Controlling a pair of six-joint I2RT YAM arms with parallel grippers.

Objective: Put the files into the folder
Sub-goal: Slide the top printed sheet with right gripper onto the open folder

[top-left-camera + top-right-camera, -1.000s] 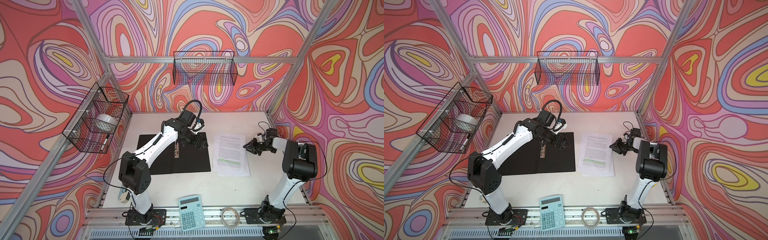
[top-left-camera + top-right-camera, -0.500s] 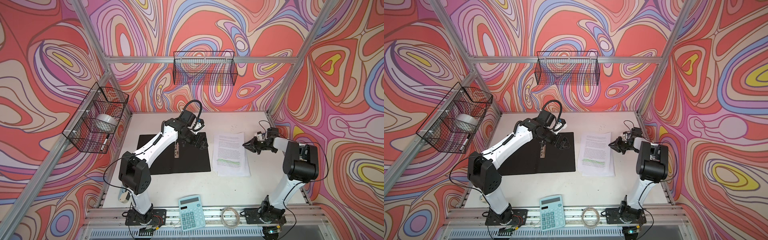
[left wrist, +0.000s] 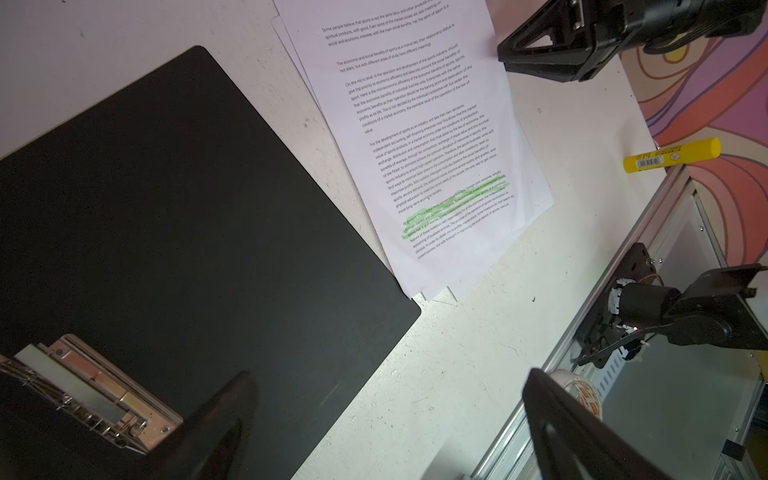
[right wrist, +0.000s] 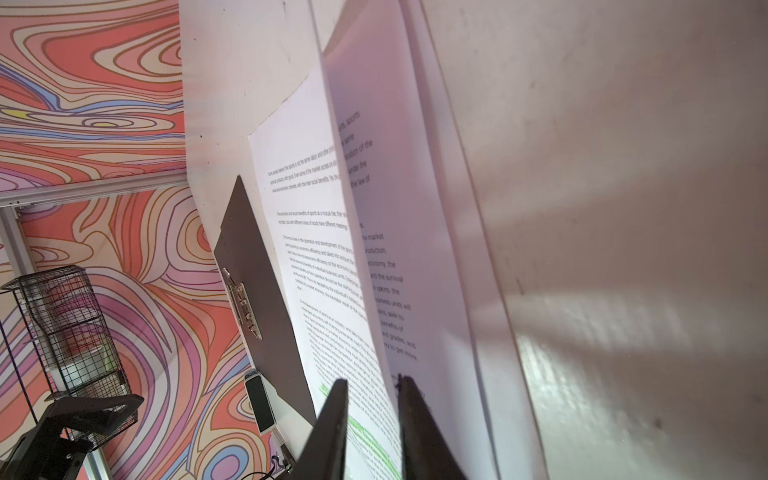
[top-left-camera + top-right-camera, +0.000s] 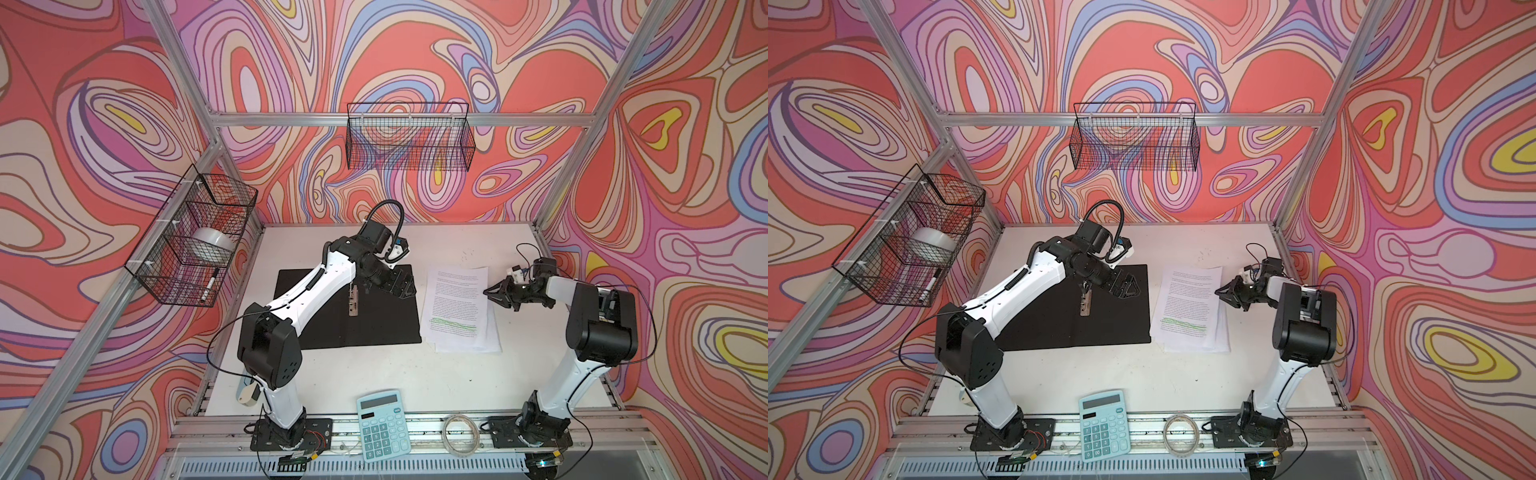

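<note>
Lying opened flat on the white desk (image 5: pixel 374 374), black inside up, the folder (image 5: pixel 374 328) is ready to take paper. That, I judge, is why the files (image 5: pixel 455 307) sit just beside its right edge. The left tool (image 5: pixel 401 286) hangs over the folder's right half with jaws spread wide, holding nothing, probably placed to steady the cover. The right tool (image 5: pixel 488 291) meets the stack's outer edge, jaws nearly together, around the curled-up edge of the top sheet. A metal clip (image 5: pixel 353 301) lies along the spine. The top page begins "Some people believe that sports"; one passage is highlighted green.
</note>
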